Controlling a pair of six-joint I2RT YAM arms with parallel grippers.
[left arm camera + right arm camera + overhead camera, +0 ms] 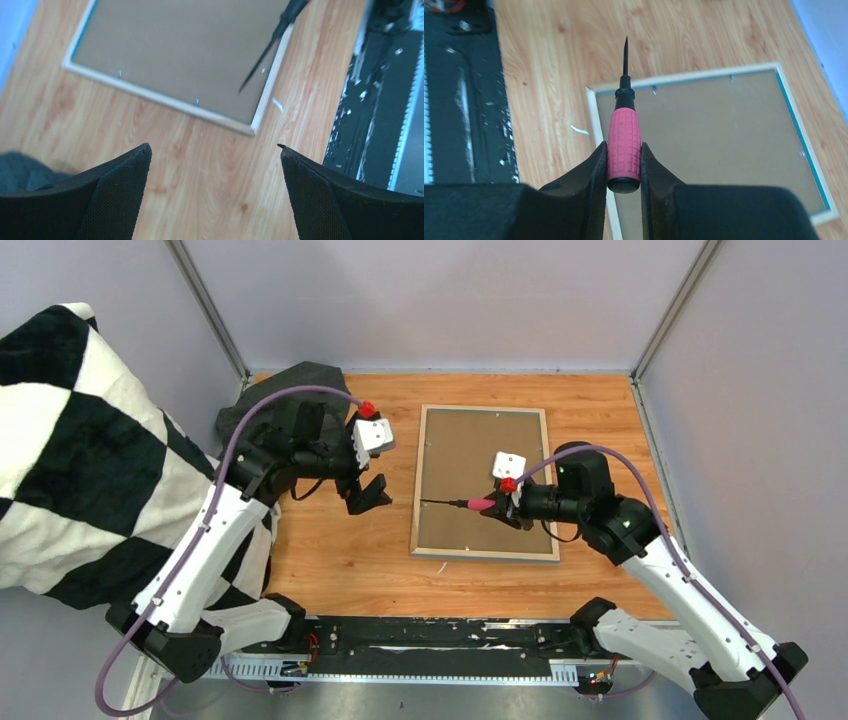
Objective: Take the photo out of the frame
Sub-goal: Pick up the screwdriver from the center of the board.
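The frame (484,553) lies face down on the wooden table, its pale wood edge up and a sliver of blue showing inside (802,145). The brown backing board (480,480) fills it, held by small metal tabs (654,90). The photo is hidden under the board. My right gripper (508,508) is shut on a pink-handled screwdriver (624,145); its dark tip (425,502) reaches out over the frame's left edge. My left gripper (368,493) is open and empty, above bare table left of the frame. The frame also shows in the left wrist view (267,92).
A dark grey cloth (300,390) lies at the back left of the table. A black and white checked fabric (80,460) hangs at the far left. A black rail (430,640) runs along the near edge. Small white scraps (278,104) lie beside the frame's corner.
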